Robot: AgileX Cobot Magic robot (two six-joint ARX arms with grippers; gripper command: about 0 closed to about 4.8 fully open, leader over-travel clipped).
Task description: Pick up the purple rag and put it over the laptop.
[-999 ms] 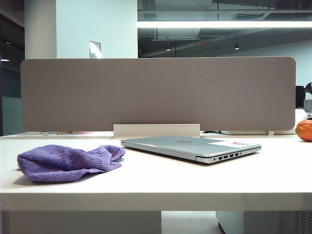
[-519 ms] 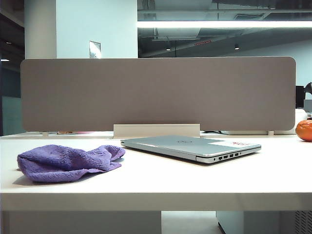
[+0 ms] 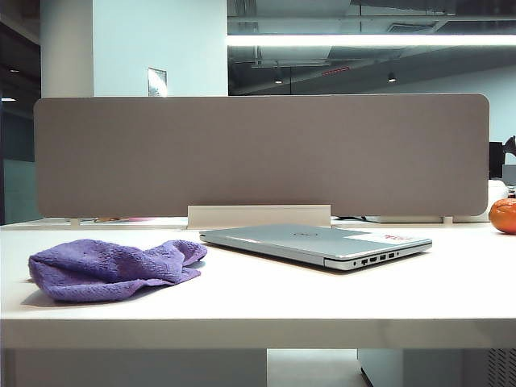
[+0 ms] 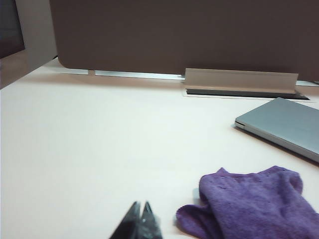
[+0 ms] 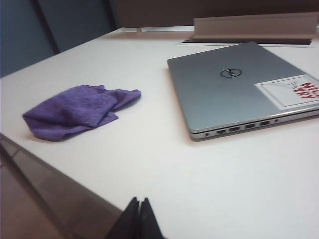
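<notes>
Nearest the cameras, both grippers sat low and back from the worktop's front edge. The left gripper [image 4: 140, 219] had its dark fingers pressed together, holding nothing. The right gripper [image 5: 138, 218] was likewise pressed together and empty.

The purple rag [image 3: 113, 268] lay crumpled on the white worktop [image 3: 266, 298], toward its front left part. It was soft terry cloth with a fuzzy, nubby surface, bunched into a low mound with one flap trailing toward the laptop. In the left wrist view the rag [image 4: 254, 204] lay just beside the left gripper's tips, apart from them. In the right wrist view the rag [image 5: 75, 110] lay well apart from the right gripper.

A little farther back, near the worktop's middle and right, the laptop [image 3: 318, 242] lay closed and flat. It was thin, silver-grey and smooth, with a small round logo [image 5: 230, 73] on the lid, a white sticker [image 5: 291, 90] with red print near one corner, and a row of ports along its side edge. The rag's trailing flap ended short of the laptop, with a clear strip of bare worktop between them.

At the far right edge sat a round orange fruit [image 3: 504, 215].

Along the back edge stood a broad grey-brown divider panel [image 3: 262, 153] with rounded corners and a matte face, on a pale bracket [image 3: 258, 215].
</notes>
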